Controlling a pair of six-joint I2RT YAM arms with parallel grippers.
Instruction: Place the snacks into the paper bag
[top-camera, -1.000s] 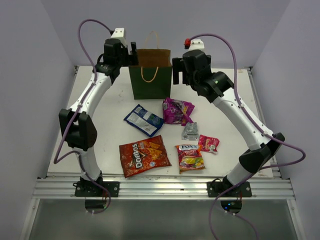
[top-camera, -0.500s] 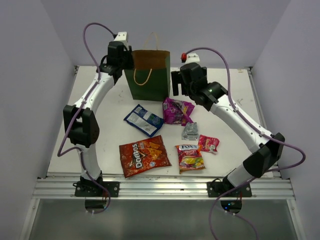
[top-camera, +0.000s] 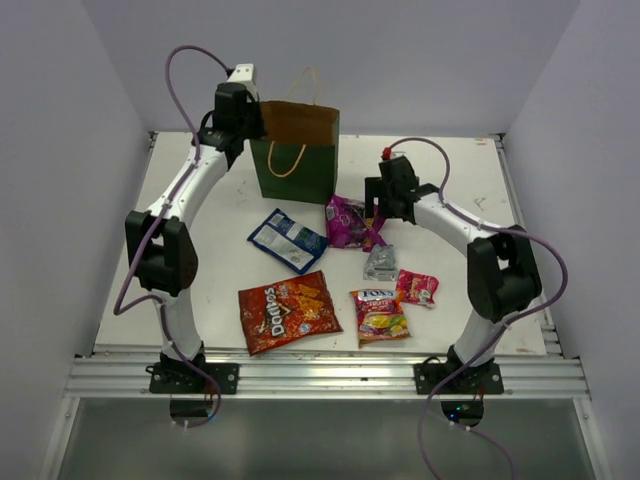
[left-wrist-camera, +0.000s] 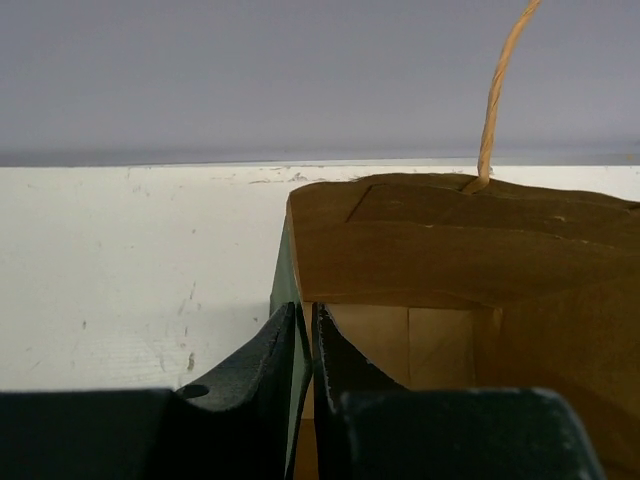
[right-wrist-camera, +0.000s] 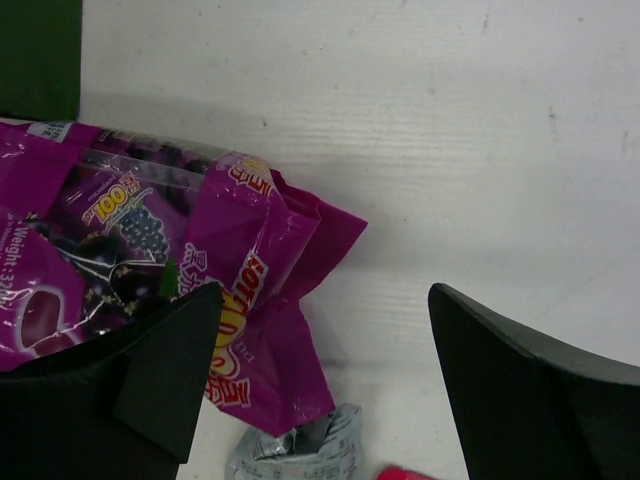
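Note:
The dark green paper bag (top-camera: 298, 170) stands open at the back of the table, its brown inside (left-wrist-camera: 450, 250) facing the left wrist view. My left gripper (top-camera: 245, 112) (left-wrist-camera: 303, 312) is shut on the bag's left wall at the rim. My right gripper (top-camera: 381, 207) (right-wrist-camera: 325, 300) hangs open low over the right end of the purple bag (top-camera: 350, 222) (right-wrist-camera: 130, 250), one finger above the packet and one above bare table. In front lie the silver packet (top-camera: 380, 263) (right-wrist-camera: 300, 455), blue-white bag (top-camera: 287, 240), Doritos bag (top-camera: 288, 310), fruit-candy packet (top-camera: 380, 315) and pink packet (top-camera: 417, 287).
The white table (top-camera: 200, 220) is closed in by pale walls at the back and both sides. A tan cord handle (left-wrist-camera: 492, 95) rises from the bag's far rim. The metal rail (top-camera: 320, 375) with both arm bases runs along the near edge.
My left gripper has closed onto the bag's left wall, and the bag has shifted slightly. My right arm has come away from the bag's right side and dropped to the purple bag.

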